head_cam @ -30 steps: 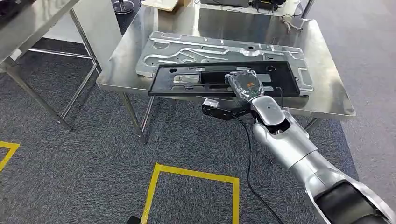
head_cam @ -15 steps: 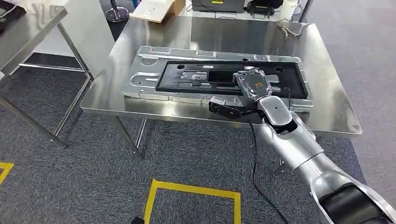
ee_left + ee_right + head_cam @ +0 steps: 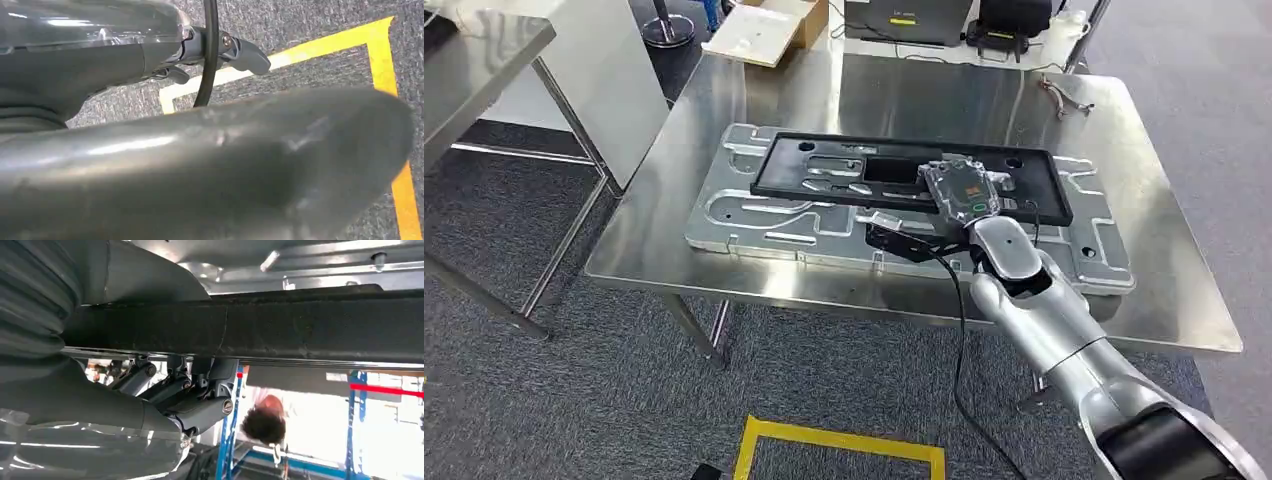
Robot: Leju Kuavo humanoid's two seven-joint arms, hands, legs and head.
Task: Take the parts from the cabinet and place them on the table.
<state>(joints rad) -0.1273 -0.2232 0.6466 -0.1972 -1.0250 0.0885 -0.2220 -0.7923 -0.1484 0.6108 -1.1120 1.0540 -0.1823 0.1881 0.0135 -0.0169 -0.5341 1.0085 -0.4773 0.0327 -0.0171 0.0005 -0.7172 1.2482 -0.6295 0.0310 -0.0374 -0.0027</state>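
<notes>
You have the right hand (image 3: 964,190) reaching over the table (image 3: 754,280), gripping the black frame (image 3: 824,165) above the metal plate (image 3: 754,222) (the left hand (image 3: 150,55), fingers unclear, hangs over carpet).

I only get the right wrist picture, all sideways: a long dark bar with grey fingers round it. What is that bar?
Observer: From the head view, it is the near edge of a long black frame with cut-outs, gripped by the right hand.
Operator: Where is it being held?
Observer: Over a steel table, above a big silver plate that lies flat on it. I cannot tell whether the frame touches the plate.
Operator: And the other hand?
Observer: The left wrist view shows the left hand above grey carpet marked with yellow tape.
</notes>
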